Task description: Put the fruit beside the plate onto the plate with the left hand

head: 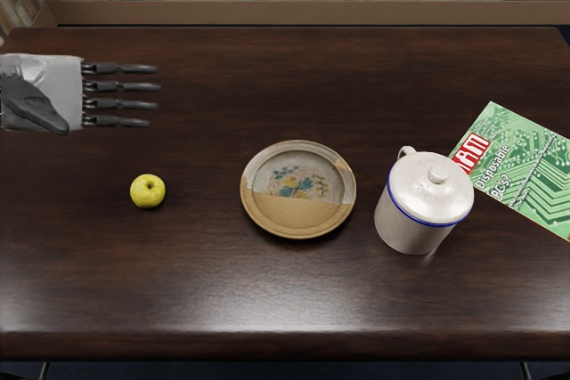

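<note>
A small yellow-green apple (148,190) lies on the dark wooden table, left of a round brown ceramic plate (298,219) with a floral centre. The plate holds nothing. My left hand (107,93) comes in from the left edge, above and behind the apple, well apart from it. Its fingers (125,86) are stretched out straight toward the right and hold nothing. The right arm does not show.
A white lidded mug with a blue rim (422,203) stands right of the plate. A green printed box (521,166) lies at the table's right edge. A brick wall runs along the back.
</note>
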